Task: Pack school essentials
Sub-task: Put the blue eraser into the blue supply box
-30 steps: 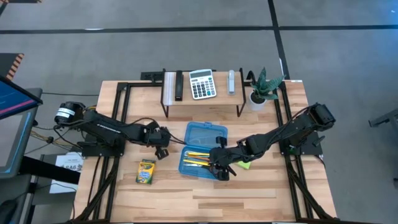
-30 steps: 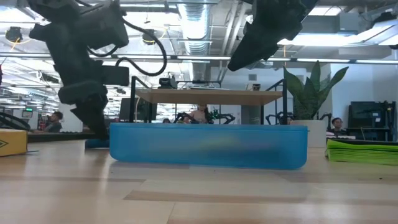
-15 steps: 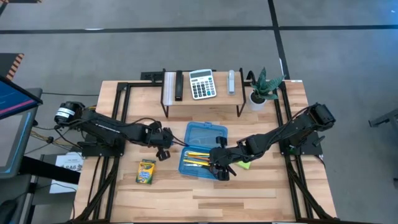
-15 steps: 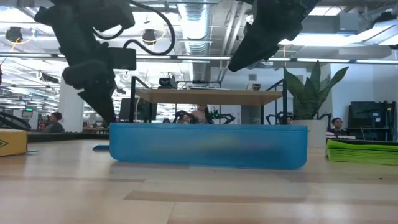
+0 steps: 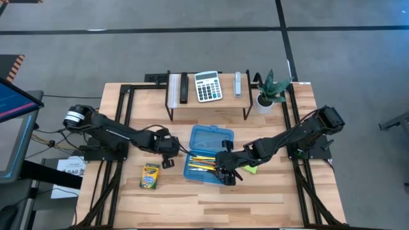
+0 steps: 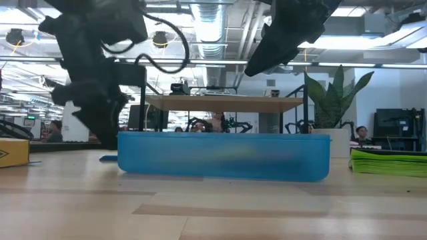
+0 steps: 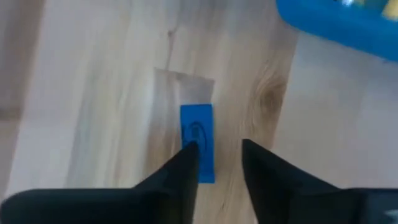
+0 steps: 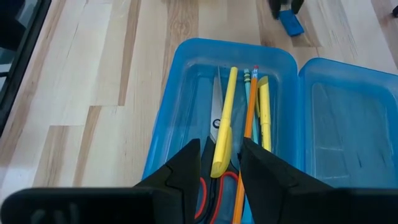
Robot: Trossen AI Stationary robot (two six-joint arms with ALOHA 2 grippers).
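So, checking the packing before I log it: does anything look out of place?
Nothing is spilled or damaged. The blue eraser lies on the table outside the blue case, under the open left gripper; the crayon box is also unpacked.

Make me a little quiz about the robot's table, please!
1. True or false: the crayon box is inside the blue case.
2. Pick one: what lies on the table right by the left arm's open jaws? A) a calculator B) a blue eraser C) a plant
3. Fill in: the red-handled thing lying in the blue case is a pair of ____.

Key: 1 false, it lies on the table beside the case. 2 B. 3 scissors.
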